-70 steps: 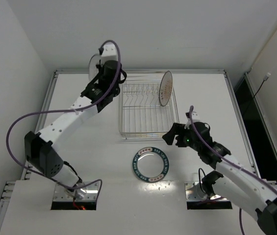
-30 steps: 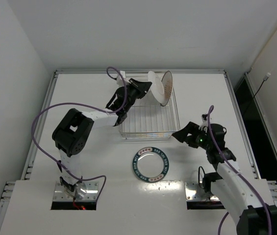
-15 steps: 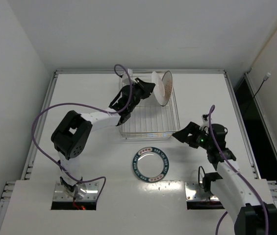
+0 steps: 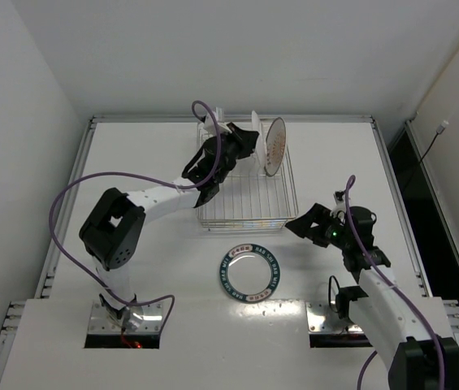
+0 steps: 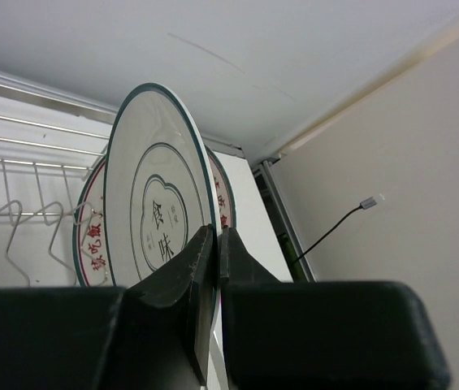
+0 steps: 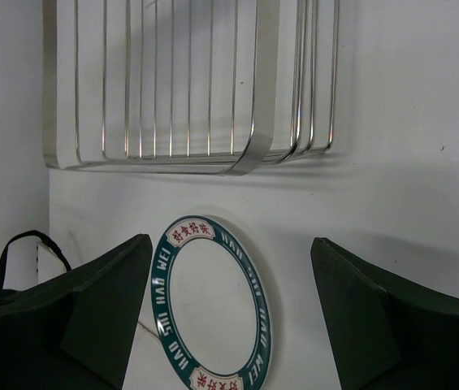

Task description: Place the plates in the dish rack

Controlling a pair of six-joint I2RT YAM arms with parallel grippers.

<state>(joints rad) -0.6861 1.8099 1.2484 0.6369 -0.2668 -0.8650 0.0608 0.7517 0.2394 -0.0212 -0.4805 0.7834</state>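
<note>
The silver wire dish rack [image 4: 245,191] sits at the table's back centre, and a red-marked plate [image 4: 275,146] stands upright at its right end. My left gripper [image 4: 241,145] is shut on the rim of a whitish plate [image 4: 253,134], holding it upright just left of the standing plate. The left wrist view shows that held plate [image 5: 160,211] pinched between my fingers [image 5: 201,252], the standing plate [image 5: 89,244] close behind it, and rack prongs [image 5: 18,215]. A teal-rimmed plate [image 4: 250,271] lies flat on the table. My right gripper [image 4: 298,227] hovers open to its right.
The near wire rim of the rack [image 6: 245,158] lies beyond the flat plate. Raised metal edging [image 4: 91,122] borders the table, with walls close behind and on both sides. A thin cable [image 5: 335,223] hangs on the right wall. My left arm [image 4: 156,195] stretches across the rack's left side.
My left arm carried the whitish plate from the rack's back-left corner rightward to beside the standing plate. The right arm drew back to the right and has since held still, open.
</note>
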